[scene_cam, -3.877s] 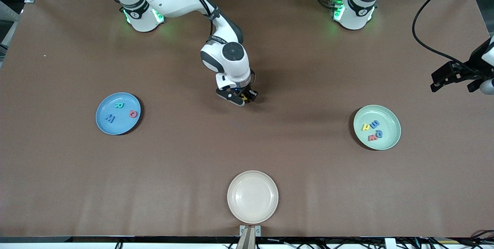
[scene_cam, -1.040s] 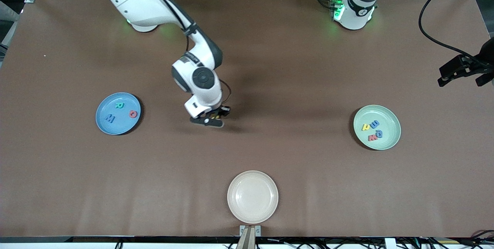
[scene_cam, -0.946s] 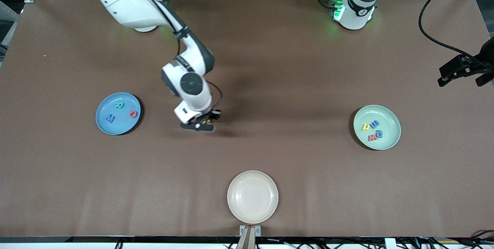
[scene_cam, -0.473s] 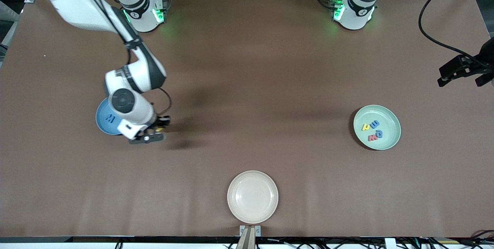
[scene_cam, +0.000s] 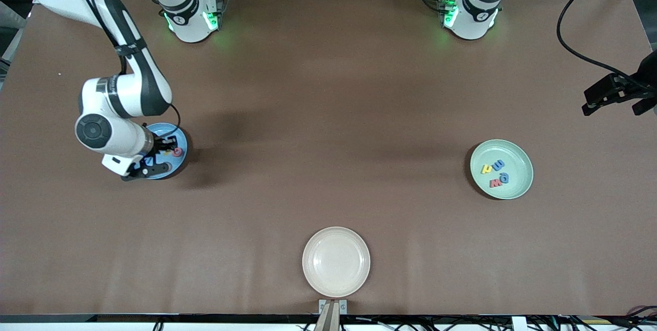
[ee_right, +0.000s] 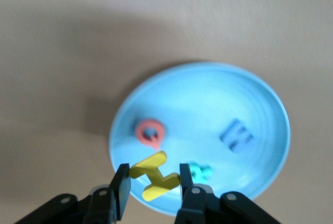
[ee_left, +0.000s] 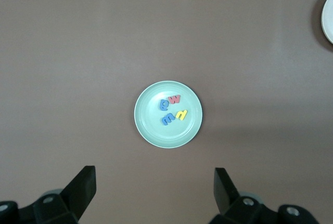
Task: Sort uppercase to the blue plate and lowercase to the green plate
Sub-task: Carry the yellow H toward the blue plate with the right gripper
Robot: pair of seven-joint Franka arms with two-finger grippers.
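Observation:
My right gripper [ee_right: 153, 183] is shut on the yellow H [ee_right: 154, 176], an uppercase letter, and holds it just over the blue plate [ee_right: 208, 104]. On that plate lie the red Q [ee_right: 150, 132], the blue W [ee_right: 237, 135] and the teal R [ee_right: 200, 172]. In the front view the right gripper [scene_cam: 159, 156] covers much of the blue plate [scene_cam: 181, 142]. The green plate [scene_cam: 518, 159] holds the lowercase letters: yellow h [scene_cam: 485, 169], blue m [scene_cam: 498, 165], blue a [scene_cam: 504, 178], red m [scene_cam: 495, 183]. My left gripper [ee_left: 154, 193] waits open, high above the table beside the green plate [ee_left: 151, 130].
A cream plate [scene_cam: 336, 261] with nothing on it sits at the table edge nearest the front camera, midway along. Both arm bases stand along the edge farthest from the camera. A black cable [scene_cam: 564, 38] hangs over the left arm's end of the table.
My right arm has swung from the middle of the table toward its own end, carrying the yellow H to over the blue plate. The left arm has barely moved.

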